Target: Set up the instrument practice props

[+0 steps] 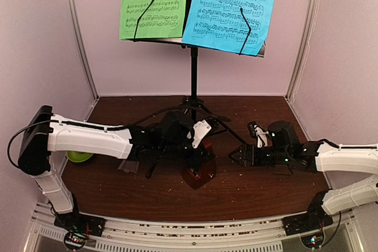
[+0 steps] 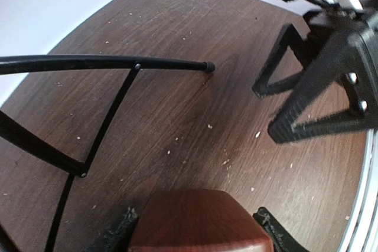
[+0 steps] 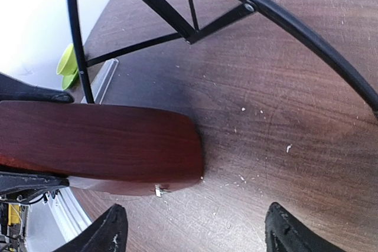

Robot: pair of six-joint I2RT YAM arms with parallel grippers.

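Glossy red-brown metronome [image 3: 100,146], wood-grained, rounded at the corners.

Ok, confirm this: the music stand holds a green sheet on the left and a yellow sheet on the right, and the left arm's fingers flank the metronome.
Not quite. The top external view shows a blue sheet on the right, not a yellow one. The rest holds: the green sheet is on the left of the music stand, and the left arm's fingers flank the metronome.
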